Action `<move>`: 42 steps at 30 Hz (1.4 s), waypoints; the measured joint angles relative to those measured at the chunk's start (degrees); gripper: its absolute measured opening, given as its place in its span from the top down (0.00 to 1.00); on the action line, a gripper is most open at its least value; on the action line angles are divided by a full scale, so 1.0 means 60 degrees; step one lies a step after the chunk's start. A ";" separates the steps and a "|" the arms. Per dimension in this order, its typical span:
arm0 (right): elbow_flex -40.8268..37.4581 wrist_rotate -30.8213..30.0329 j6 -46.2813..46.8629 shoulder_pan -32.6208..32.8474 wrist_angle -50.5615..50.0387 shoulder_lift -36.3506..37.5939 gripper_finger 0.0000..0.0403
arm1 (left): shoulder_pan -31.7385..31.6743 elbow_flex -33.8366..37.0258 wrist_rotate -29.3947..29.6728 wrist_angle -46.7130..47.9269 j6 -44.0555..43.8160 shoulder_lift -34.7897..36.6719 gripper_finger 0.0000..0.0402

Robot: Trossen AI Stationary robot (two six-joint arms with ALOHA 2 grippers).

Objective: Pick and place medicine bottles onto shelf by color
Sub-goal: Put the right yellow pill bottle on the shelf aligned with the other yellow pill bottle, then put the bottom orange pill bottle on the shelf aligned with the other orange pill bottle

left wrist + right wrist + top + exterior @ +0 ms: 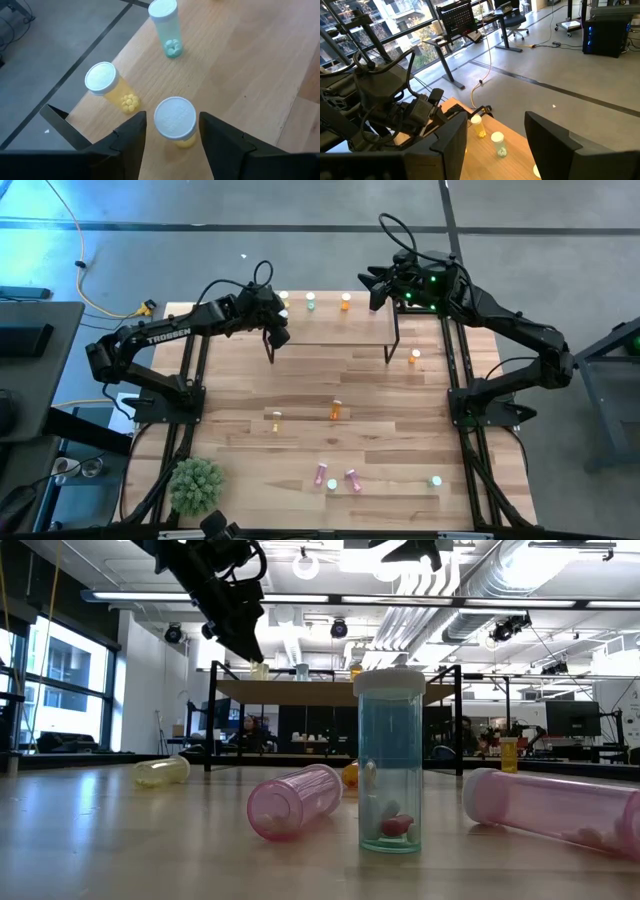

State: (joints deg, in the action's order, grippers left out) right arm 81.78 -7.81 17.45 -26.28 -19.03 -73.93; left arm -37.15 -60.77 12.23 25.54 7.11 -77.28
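A: From above, where are you?

B: My left pincer (pixel 278 332) hangs over the shelf's (pixel 330 330) left end, by the yellow bottles (pixel 284 299). A green bottle (pixel 311 301) and an orange one (pixel 346 301) stand further along. My right pincer (pixel 378 288) waits off the shelf's right end, jaws wide, holding nothing.

A: And at surface height?

B: The left pincer (pixel 243 632) sits just above a yellow bottle (pixel 259 670) on the shelf (pixel 330 690). Up close, a blue bottle (pixel 390 760) stands between two pink ones (pixel 295 802) lying down; another yellow bottle (pixel 162 772) lies further back.

A: Your left wrist?

B: A yellow bottle (pixel 176 121) stands upright on the shelf (pixel 240 65) between my fingers (pixel 132 132), with a gap either side: jaws parted, not gripping. Its yellow neighbour (pixel 107 86) stands near, close to the edge; the green bottle (pixel 166 26) is beyond. I judge the bottle is placed. I should lift straight up, since any sideways drift could tip it or knock the neighbour off the edge.

A: Right wrist?

B: My right fingers (pixel 451 142) stand wide; past them I see the left arm (pixel 395 110) and two bottles (pixel 490 134).
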 joint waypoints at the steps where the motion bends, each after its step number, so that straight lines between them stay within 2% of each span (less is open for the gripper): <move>1: 0.0000 0.0000 0.0002 0.0000 -0.0003 0.0000 0.53 | -0.0002 0.0000 0.0000 0.0000 0.0000 0.0000 0.56; 11: 0.0000 0.0000 0.0003 0.0000 -0.0002 0.0000 0.53 | -0.0002 -0.0049 0.0036 0.0143 -0.0401 0.0000 0.43; 22: 0.0000 0.0007 0.0004 0.0004 -0.0003 0.0000 0.53 | -0.0002 -0.1223 0.0069 0.0919 -0.0403 0.0058 0.42; 27: 0.0000 0.0014 0.0034 0.0028 -0.0118 0.0000 0.53 | 0.0001 -0.2082 0.0069 0.1851 -0.0401 0.0058 0.42; 34: 0.0000 0.0025 0.0335 0.0029 -0.1099 -0.0004 0.53 | 0.0052 -0.3266 -0.0002 0.3291 -0.0401 0.0094 0.43; 42: 0.0000 -0.0230 0.0769 0.0008 -0.2183 0.0003 0.53 | 0.0370 -0.3330 -0.0739 0.3282 -0.0530 0.1061 0.43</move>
State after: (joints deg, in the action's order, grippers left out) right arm 81.78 -9.19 22.06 -26.23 -32.13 -73.91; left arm -34.93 -80.75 7.80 45.23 3.93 -70.91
